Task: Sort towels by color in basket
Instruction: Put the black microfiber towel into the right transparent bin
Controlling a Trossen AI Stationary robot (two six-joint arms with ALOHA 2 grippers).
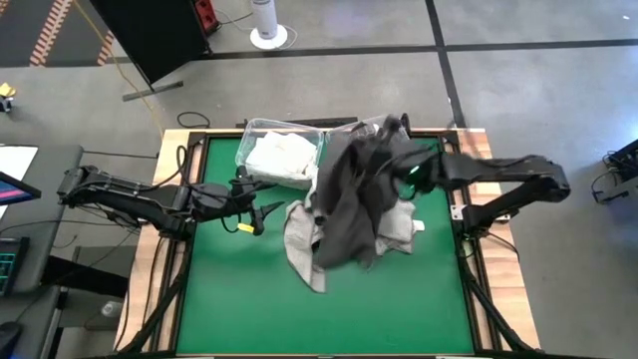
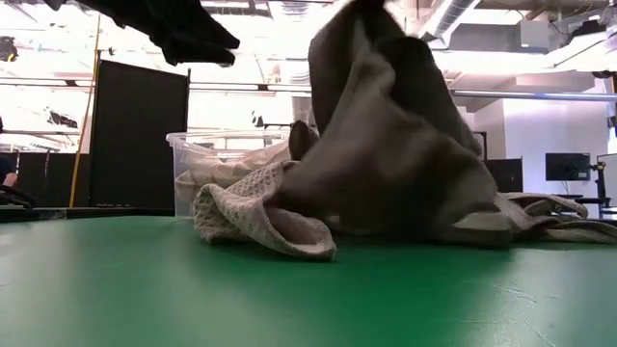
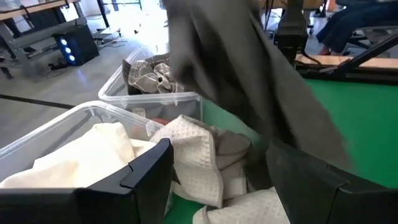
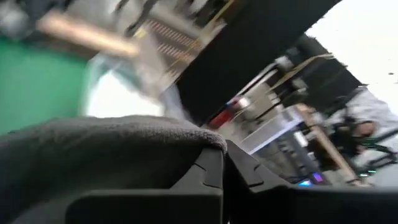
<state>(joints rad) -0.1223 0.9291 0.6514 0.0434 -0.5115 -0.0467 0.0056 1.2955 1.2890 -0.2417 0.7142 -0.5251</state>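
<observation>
Fingers of the right gripper [image 4: 222, 163] pinch a soft dark grey towel [image 1: 354, 199], which hangs in limp folds over the green table [image 1: 249, 299]. Beneath it lie crumpled light grey waffle-weave towels [image 2: 260, 217], beside a clear plastic bin [image 1: 282, 135] holding white towels [image 1: 279, 158]. Nearby, the left gripper [image 1: 261, 213] waits spread wide, holding nothing.

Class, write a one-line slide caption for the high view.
Right claw shut on dark grey towel, lifting it above light grey towels.
</observation>
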